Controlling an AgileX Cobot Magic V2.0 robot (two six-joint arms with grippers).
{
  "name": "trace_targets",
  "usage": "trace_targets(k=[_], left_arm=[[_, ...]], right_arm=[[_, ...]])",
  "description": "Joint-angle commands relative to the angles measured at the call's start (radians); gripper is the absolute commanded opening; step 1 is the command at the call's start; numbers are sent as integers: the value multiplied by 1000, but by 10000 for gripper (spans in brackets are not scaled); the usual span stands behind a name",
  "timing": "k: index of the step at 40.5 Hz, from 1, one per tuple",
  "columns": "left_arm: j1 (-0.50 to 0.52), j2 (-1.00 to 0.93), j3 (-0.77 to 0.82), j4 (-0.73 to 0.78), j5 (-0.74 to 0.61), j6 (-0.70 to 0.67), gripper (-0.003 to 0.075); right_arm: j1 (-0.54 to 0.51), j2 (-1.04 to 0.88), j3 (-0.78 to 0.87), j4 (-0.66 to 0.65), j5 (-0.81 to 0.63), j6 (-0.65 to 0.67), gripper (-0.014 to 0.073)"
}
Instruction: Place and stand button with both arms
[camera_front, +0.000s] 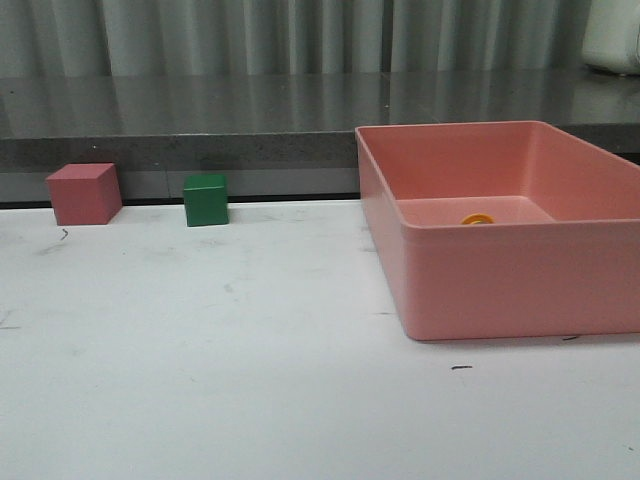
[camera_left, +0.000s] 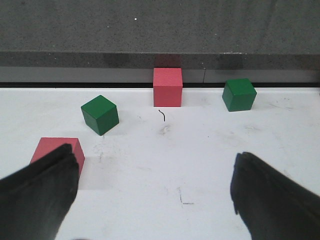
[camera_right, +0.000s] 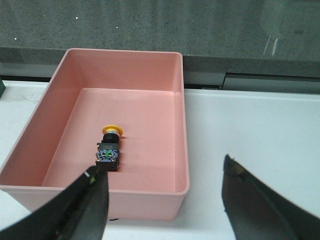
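On my front camera I see neither arm, only the white table (camera_front: 250, 380) running away from me. Nearest on it is the pink bin (camera_front: 500, 270), and I take that as my landmark. Over its near wall only a sliver of yellow shows: the cap of the button (camera_front: 477, 218), low on the bin floor. Farther back and well to the left of the bin, against the grey ledge (camera_front: 200, 150), stand a green cube (camera_front: 205, 200) and, farther left again, a pink cube (camera_front: 84, 194).

The right wrist camera gives me what the front one hides. The right gripper (camera_right: 165, 200) hangs above the bin's near rim with its fingers (camera_right: 75, 210) spread wide and nothing between them. Past them the whole button (camera_right: 109, 147) lies on its side on the bin (camera_right: 182, 125) floor, around the middle and clear of all four walls: bluish-clear base towards the gripper, black body, then the yellow cap pointing at the bin's far wall.

The left wrist camera shows no bin at all. The left gripper (camera_left: 155, 195) is likewise released, fingers (camera_left: 40, 195) apart over bare table. Beyond them I count four cubes where the front view shows two: a pink cube (camera_left: 57, 152) just behind one finger, a green cube (camera_left: 100, 114), then a pink cube (camera_left: 167, 87) and a green cube (camera_left: 239, 94) by the ledge.
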Motion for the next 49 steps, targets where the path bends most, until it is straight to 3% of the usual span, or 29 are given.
trace_targets(k=[1,18,26,29,41,49], left_arm=[[-1,4,-29,-7,-73,0,571],[-1,4,-29,-7,-73,0,496],[-1,4,-29,-7,-73,0,452],[-1,4,-29,-7,-73,0,437],[-1,4,-29,-7,-73,0,417],[-1,4,-29,-7,-73,0,417]], right_arm=[[-7,11,-34,-10,-75,-2,509],[-7,12,-34,-9,-72,-2,513],[-7,12,-35,-8,-74,-2,619],[-7,19,-44,4,-68,-2,616],[-5,163,-236,54,138,-7,613],[68,308,-372,76,251,-58,613]])
